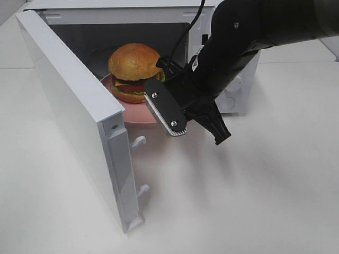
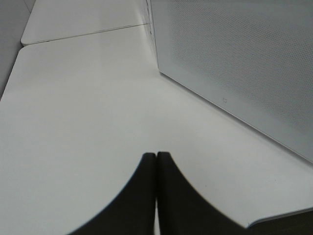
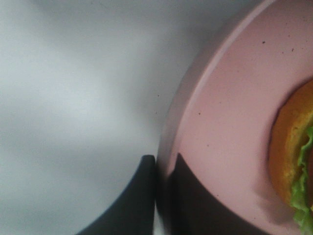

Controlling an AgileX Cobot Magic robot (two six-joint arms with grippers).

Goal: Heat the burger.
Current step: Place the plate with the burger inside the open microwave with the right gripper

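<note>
The burger (image 1: 133,66), with a golden bun, lettuce and cheese, sits on a round pink plate (image 1: 132,114) in the opening of the white microwave (image 1: 233,100). The plate's front part sticks out over the table. My right gripper (image 1: 159,92) reaches in from the right, close beside the burger. In the right wrist view this gripper (image 3: 164,166) is shut on the plate's rim (image 3: 230,122), one finger on each side, and the burger's edge (image 3: 293,156) is near. My left gripper (image 2: 156,156) is shut and empty, low over the white table.
The microwave door (image 1: 79,116) stands wide open on the left, with its latch hooks (image 1: 139,141) pointing right. Its perforated panel (image 2: 234,63) is beside my left gripper. A black cable (image 1: 193,21) runs over the microwave top. White table (image 1: 254,201) lies in front.
</note>
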